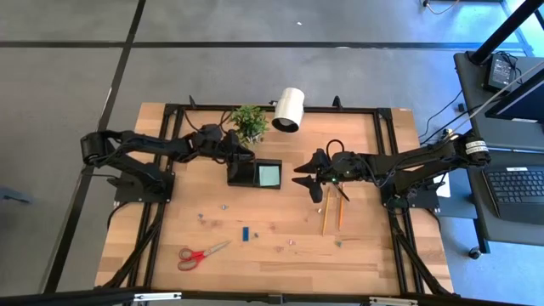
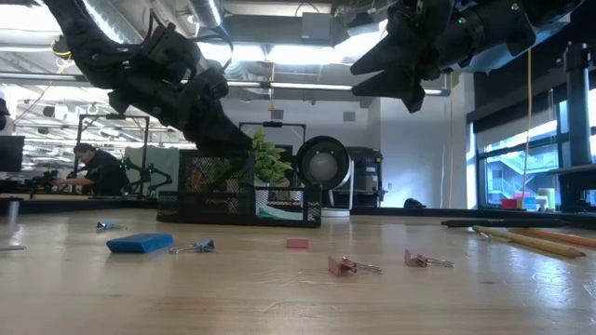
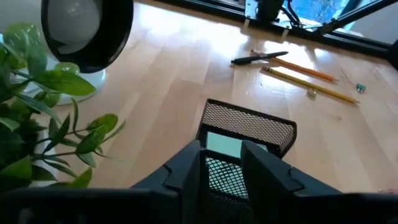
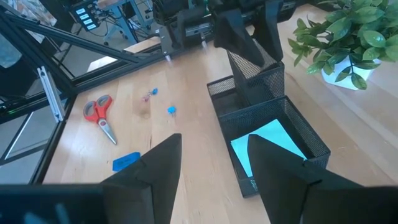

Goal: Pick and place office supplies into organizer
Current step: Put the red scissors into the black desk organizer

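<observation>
My overhead camera looks straight down on the whole counter (image 1: 280,246). My low one sits at its surface. Both wrist cameras look closely at the organizer (image 3: 249,134).

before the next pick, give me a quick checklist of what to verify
1. Note pad inside organizer: ok, it lies in the right-hand compartment.
2. Left gripper clear of the organizer: not ok, it sits over the left compartment.
3. Left gripper empty: cannot tell, nothing shows between its fingers.
4. Right gripper ready: ok, open and empty, raised beside the organizer.
5. Pencils and pen reachable: ok, they lie on the table near the right arm.
6. Scissors, blue piece and clips still to place: not ok, all loose on the table.
</observation>
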